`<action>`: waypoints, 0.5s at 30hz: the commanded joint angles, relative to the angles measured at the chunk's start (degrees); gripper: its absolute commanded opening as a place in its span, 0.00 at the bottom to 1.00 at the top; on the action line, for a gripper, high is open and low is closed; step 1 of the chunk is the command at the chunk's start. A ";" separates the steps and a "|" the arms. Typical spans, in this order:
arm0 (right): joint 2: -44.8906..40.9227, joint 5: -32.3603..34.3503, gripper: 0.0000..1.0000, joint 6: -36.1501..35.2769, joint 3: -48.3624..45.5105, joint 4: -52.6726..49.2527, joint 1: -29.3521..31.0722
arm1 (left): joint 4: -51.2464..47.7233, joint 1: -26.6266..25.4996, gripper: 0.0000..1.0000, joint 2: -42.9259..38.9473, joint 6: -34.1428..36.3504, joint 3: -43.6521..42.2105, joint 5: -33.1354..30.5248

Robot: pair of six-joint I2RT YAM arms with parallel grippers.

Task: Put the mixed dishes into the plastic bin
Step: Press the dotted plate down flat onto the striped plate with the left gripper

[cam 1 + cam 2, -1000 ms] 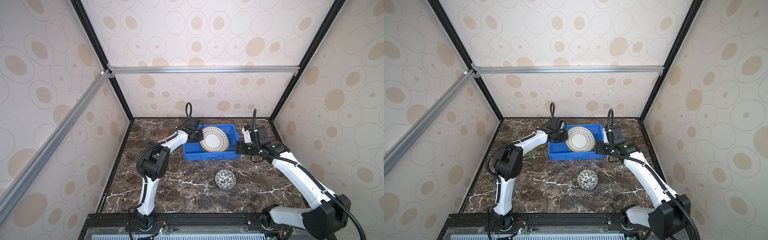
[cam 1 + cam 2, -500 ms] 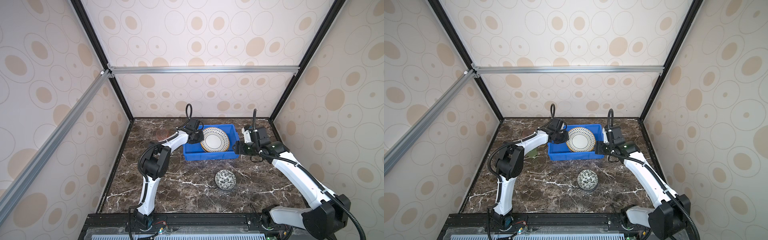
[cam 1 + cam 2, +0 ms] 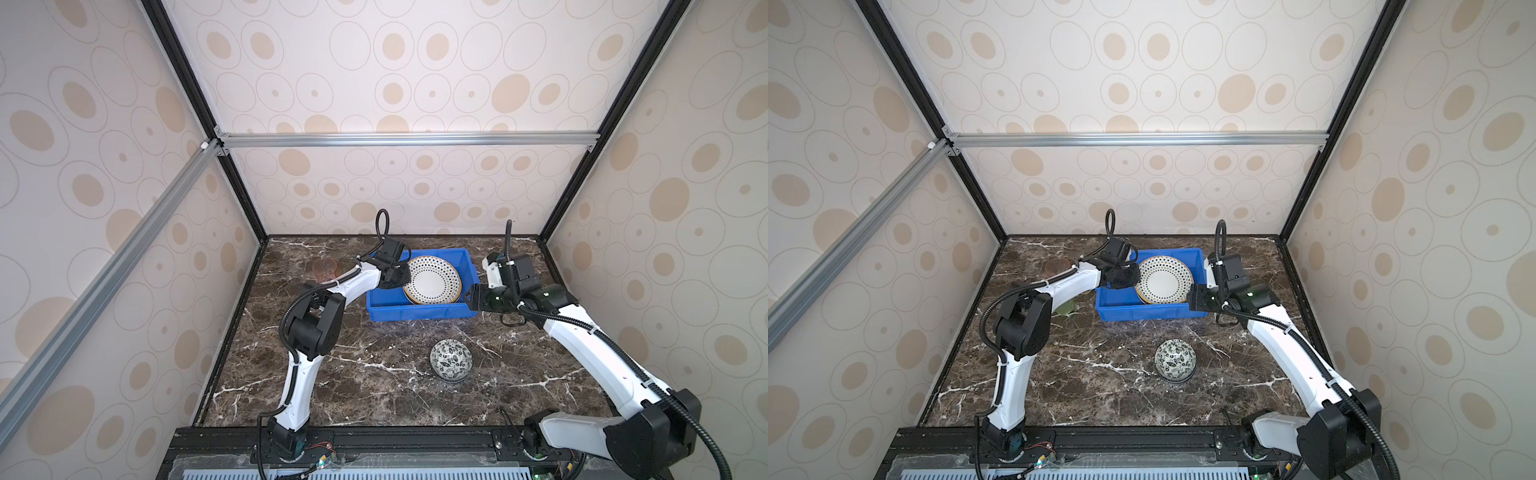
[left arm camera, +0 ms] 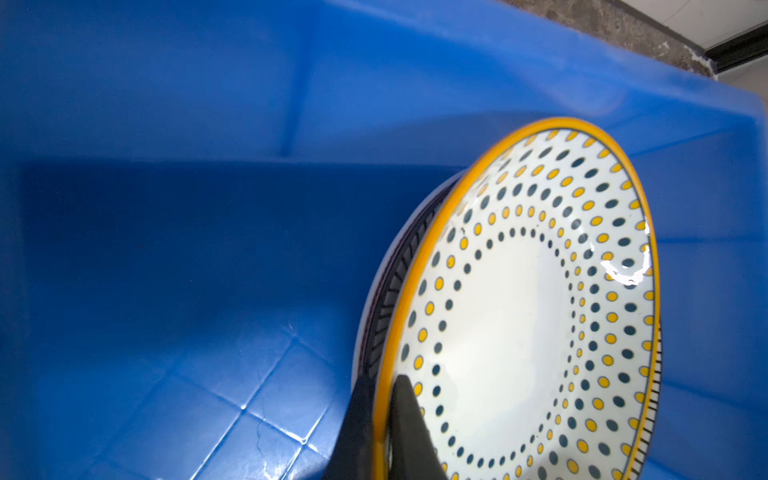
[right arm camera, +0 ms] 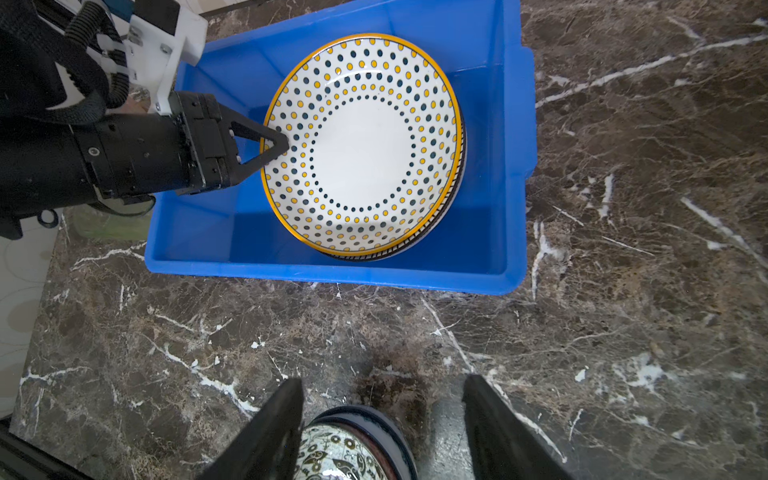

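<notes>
The blue plastic bin (image 3: 415,311) (image 3: 1142,309) (image 5: 332,274) stands at the back middle of the marble table. In it a dotted, yellow-rimmed plate (image 3: 432,279) (image 3: 1165,279) (image 4: 519,311) (image 5: 361,145) lies on a striped plate (image 4: 388,291) (image 5: 415,245). My left gripper (image 3: 401,276) (image 3: 1133,277) (image 4: 380,399) (image 5: 282,145) is shut on the dotted plate's left rim. A floral black-white bowl (image 3: 451,360) (image 3: 1174,359) (image 5: 345,449) sits on the table in front of the bin. My right gripper (image 3: 473,297) (image 3: 1194,298) (image 5: 382,399) hangs open by the bin's right front corner, holding nothing.
A pinkish translucent tumbler (image 3: 325,268) (image 3: 1057,266) stands at the back left of the table. A green tumbler (image 3: 1065,307) (image 5: 108,220) stands left of the bin, partly behind my left arm. The bin's left half (image 4: 166,249) holds nothing. Patterned walls enclose the table.
My left gripper and the dotted plate have shifted slightly to the right inside the bin. The right arm and the bowl have not moved.
</notes>
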 commanded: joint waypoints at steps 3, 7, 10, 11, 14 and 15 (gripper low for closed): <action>-1.66 -0.35 0.65 0.54 -0.83 -1.33 -0.39 | -2.34 -1.97 0.11 2.21 1.18 1.47 -0.19; -1.83 -0.49 0.65 0.63 -0.84 -1.46 -0.44 | -2.60 -2.21 0.12 2.31 1.21 1.42 -0.67; -1.68 -0.66 0.65 0.63 -0.63 -1.57 -0.43 | -2.91 -2.32 0.13 2.41 1.30 1.57 -1.03; -1.59 -0.82 0.64 0.65 -0.62 -1.59 -0.44 | -3.02 -2.39 0.13 2.48 1.38 1.64 -1.15; -1.57 -0.92 0.65 0.79 -0.83 -1.51 -0.37 | -3.85 -2.49 0.14 2.54 1.72 1.99 -1.77; -1.57 -1.07 0.65 0.81 -0.94 -1.51 -0.38 | -4.28 -2.59 0.15 2.56 1.95 2.13 -2.14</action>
